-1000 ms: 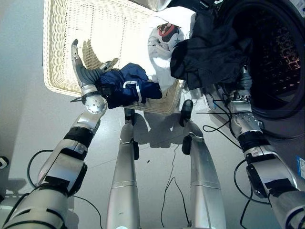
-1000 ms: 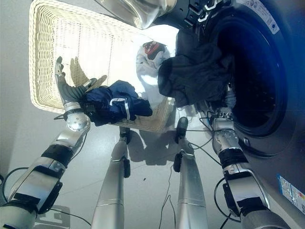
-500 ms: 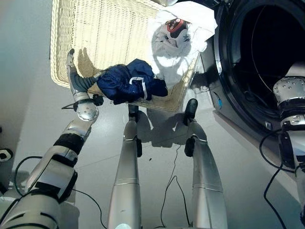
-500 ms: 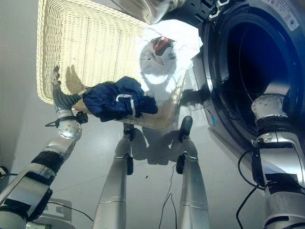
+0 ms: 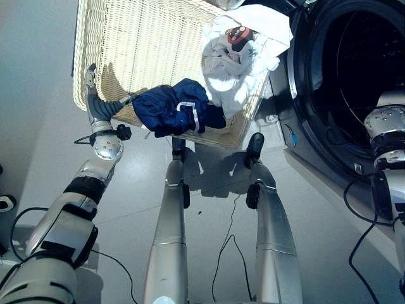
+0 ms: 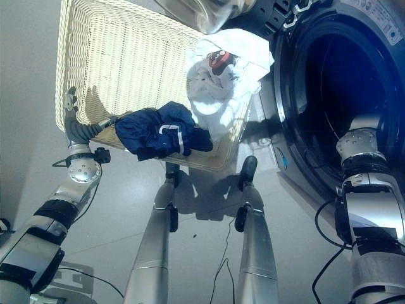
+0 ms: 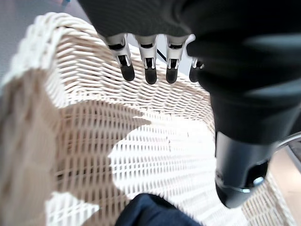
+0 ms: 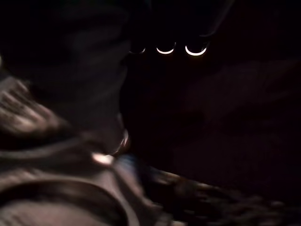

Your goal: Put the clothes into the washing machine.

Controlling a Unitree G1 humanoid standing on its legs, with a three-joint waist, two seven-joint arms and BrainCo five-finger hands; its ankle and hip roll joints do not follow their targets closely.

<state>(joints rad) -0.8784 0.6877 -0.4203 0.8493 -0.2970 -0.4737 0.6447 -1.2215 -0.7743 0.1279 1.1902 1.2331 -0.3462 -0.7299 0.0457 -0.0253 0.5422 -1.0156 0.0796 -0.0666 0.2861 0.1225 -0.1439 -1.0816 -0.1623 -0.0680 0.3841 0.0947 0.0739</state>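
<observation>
Left eye view: the wicker basket lies at 12 o'clock on the floor. A navy garment sits on its near rim and a white one at its 3 o'clock end. The left hand rests at the basket's 9 o'clock edge. The washer gapes at 3 o'clock, the right arm reaching inside.

Right eye view: the same layout.

Left wrist view: fingers straight and apart over the weave, holding nothing.

Right wrist view: inside the dark drum; I cannot tell how the hand is set.

Judgement: a load is going into the drum; next the navy garment needs grasping.
</observation>
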